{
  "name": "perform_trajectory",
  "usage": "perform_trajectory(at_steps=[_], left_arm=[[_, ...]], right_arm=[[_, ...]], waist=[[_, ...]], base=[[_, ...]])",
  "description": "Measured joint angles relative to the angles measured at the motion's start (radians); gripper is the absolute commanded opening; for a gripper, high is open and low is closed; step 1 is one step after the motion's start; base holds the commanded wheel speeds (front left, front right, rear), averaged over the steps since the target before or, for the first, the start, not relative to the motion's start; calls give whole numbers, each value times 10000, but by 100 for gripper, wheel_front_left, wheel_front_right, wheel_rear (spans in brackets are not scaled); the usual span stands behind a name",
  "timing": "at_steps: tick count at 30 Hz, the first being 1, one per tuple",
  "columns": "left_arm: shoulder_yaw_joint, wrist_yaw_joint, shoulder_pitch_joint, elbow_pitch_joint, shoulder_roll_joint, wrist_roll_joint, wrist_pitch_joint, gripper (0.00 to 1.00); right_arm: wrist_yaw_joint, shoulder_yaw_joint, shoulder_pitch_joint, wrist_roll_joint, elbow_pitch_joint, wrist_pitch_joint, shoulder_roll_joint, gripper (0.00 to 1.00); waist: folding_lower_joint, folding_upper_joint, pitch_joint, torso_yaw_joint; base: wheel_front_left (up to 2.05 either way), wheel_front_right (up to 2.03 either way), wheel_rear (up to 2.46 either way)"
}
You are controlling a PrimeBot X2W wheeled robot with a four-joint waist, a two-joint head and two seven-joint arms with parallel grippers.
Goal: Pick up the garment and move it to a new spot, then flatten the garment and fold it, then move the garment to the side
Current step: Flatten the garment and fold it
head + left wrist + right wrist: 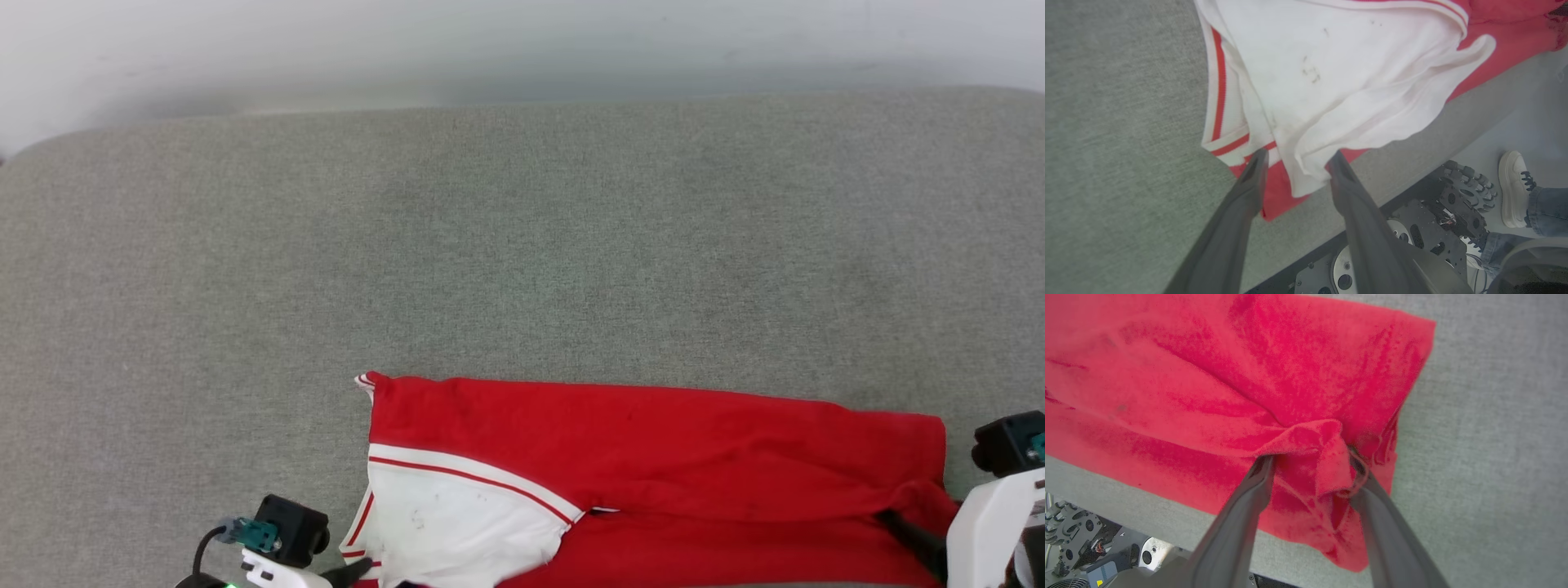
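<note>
The red jersey shirt (653, 441) with its white short sleeve (457, 514) and red-white striped trim lay along the near edge of the grey cloth-covered worktop (522, 245). It made a long band running across the head view. The red body seemed doubled over itself, with a straight far edge, and the sleeve lay on top at the robot's left end. No lettering or number faced up.

The left jaws stood well apart. Their long dark fingers (1251, 183) straddled the loose corner of the sleeve and gripped nothing, though the cloth brushed the tip of one. The right jaws were also spread wide. A bunched knot of red cloth sat slack between their fingers (1257, 486) at the shirt's right end, pinched by neither.

By my reading, the pick-up and move to a spot were done, and one lengthwise fold had probably been laid down and let go. The work was far from finished. The right end was rumpled, the sleeve's hem curled up, and the band was long enough to want at least one more fold across. The shift to the side was also left, and most of the worktop beyond the shirt lay bare.

Past the worktop's edge, the left wrist view showed the robot's dark base (1453, 196) and a person's white shoe (1513, 188).
</note>
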Motion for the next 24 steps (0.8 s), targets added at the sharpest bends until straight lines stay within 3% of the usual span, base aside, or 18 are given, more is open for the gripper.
perform_trajectory(at_steps=[8, 11, 18, 24], left_arm=[[924, -17, -160, -215, -360, 90, -1875, 100], [1498, 242, -279, -405, -522, 215, -2817, 100], [2667, 1298, -329, -343, -1185, 1346, -5616, 100], [3545, 1873, 103, -314, -1975, 2709, -6136, 100]], right_arm=[[-2, -612, -9, 579, -723, -523, 96, 100], [-2, -1060, -8, 558, -1147, -485, 297, 100], [-2, -2483, 358, -113, -1513, 128, 1532, 100], [-2, -3870, 850, -955, -1553, 562, 2778, 100]], waist=[[0, 0, -504, -36], [0, 0, -703, -21], [-1, 0, -1058, 38], [0, 0, -1131, 188]], base=[[0, 0, 0], [0, 0, 0], [0, 0, 0], [0, 0, 0]])
